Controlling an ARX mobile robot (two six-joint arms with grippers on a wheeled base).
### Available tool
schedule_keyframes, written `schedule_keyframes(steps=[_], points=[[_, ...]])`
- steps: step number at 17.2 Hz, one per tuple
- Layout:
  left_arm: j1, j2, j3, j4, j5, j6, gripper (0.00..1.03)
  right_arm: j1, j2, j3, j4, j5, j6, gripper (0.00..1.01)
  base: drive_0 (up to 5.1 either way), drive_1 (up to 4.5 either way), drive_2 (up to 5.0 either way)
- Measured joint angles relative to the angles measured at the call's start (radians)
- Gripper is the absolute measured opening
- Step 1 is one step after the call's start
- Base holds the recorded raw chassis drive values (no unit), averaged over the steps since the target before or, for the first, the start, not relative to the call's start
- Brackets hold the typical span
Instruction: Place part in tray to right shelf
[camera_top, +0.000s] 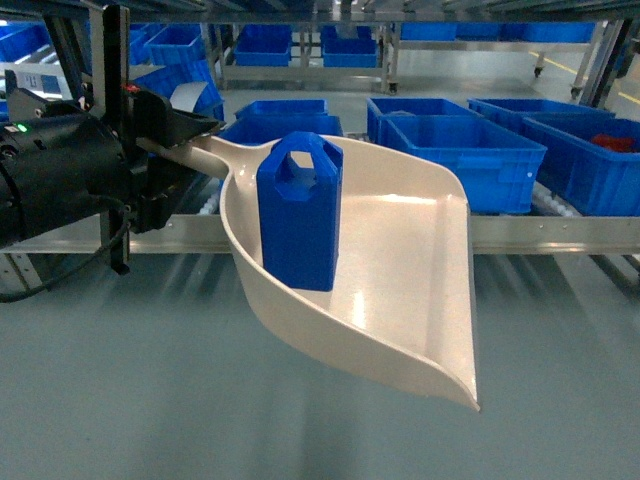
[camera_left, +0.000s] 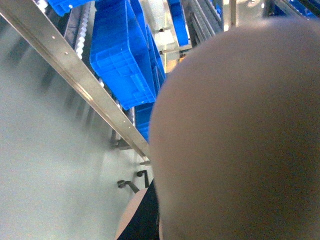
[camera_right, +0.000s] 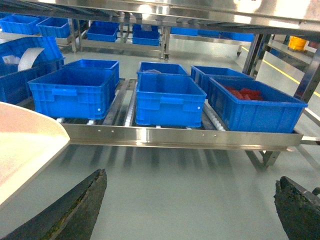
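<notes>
Small blue plastic part (camera_top: 299, 211) carried upright in beige dustpan tray (camera_top: 400, 290); handle clamped by left jaws (camera_top: 165, 150); steel roller shelf (camera_top: 520, 233) just beyond; right jaws (camera_right: 192, 200) spread, empty.

The tray (camera_left: 240, 135) fills the left wrist view as a big blur. Its handle end hides inside the left gripper (camera_top: 185, 140). The part's (camera_top: 300, 210) bottom back edge is hidden.

Left tool (camera_top: 185, 140) clamped closed, arm level; right tool (camera_right: 190, 210) spread wide.
</notes>
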Motion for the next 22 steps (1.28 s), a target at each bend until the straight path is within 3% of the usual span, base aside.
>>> schedule_keyframes(steps=[22], points=[[0.002,0.0,-0.001,-0.002,-0.002,0.002,0.17,0.0,0.0,0.0,0.0,0.0,0.003,0.98,0.1,0.1,-0.2]])
